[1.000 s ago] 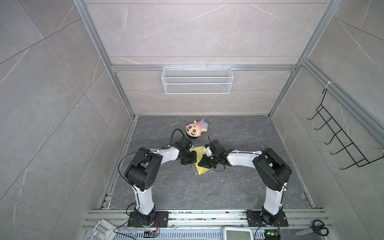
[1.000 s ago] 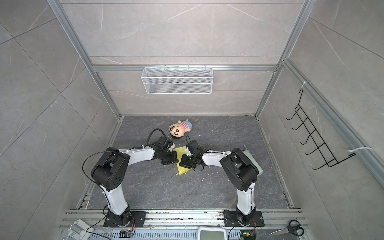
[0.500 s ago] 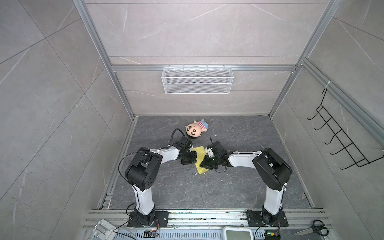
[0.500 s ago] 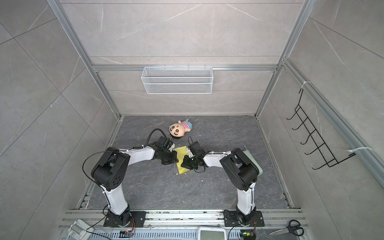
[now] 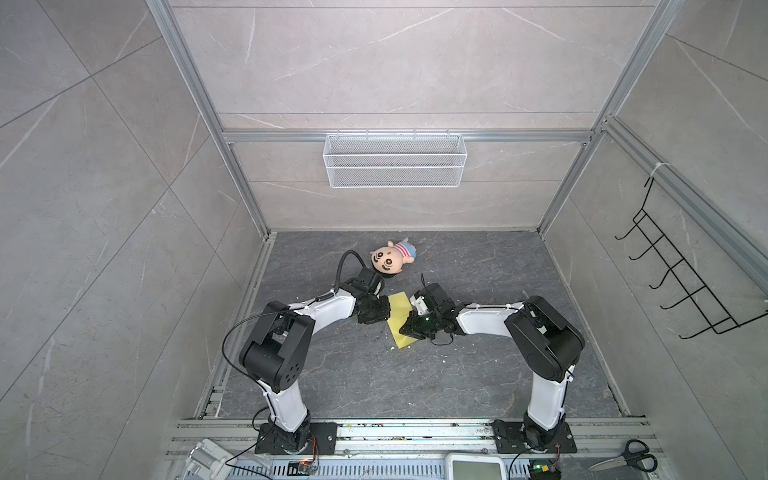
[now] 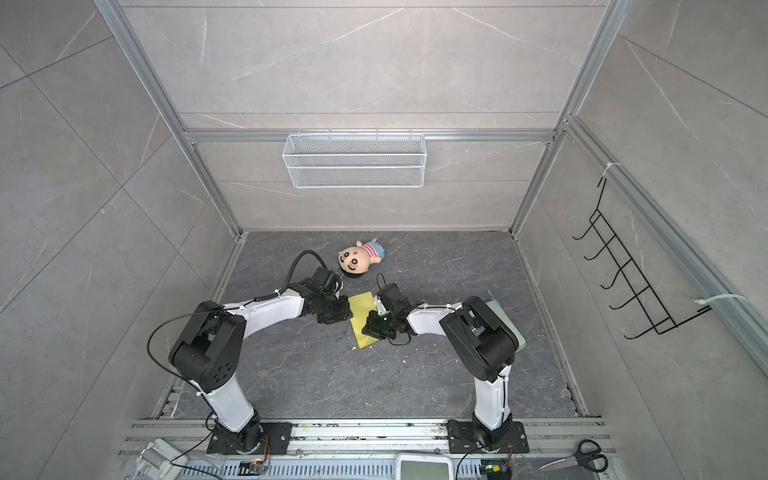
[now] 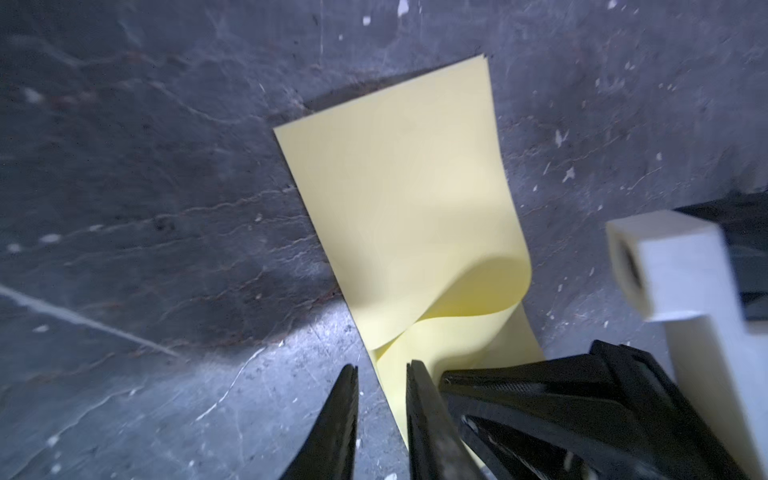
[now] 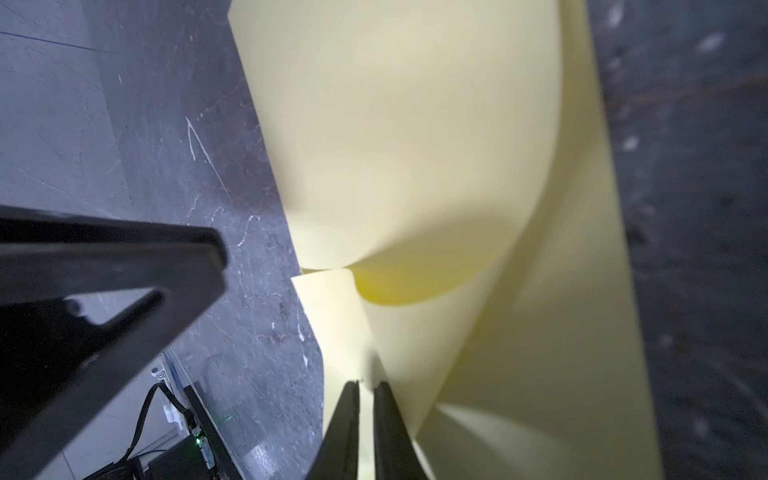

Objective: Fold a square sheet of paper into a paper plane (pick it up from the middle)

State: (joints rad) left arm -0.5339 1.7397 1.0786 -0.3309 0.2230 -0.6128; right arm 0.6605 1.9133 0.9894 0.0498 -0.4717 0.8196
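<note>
1. Our left gripper (image 7: 382, 374) now stands with its jaws a narrow gap apart and grips nothing. A second ago it was closed at the paper's edge.
2. Our right gripper (image 8: 365, 384) rests its slightly parted fingertips on the square sheet of paper (image 5: 400, 318), as before.
3. The sheet, doubled into an oblong with its top layer bulging, lies where it lay, near the plush doll (image 5: 390, 261) on the side toward the arm bases.
4. Sheet and doll rest on the dark table (image 5: 374, 374).
</note>
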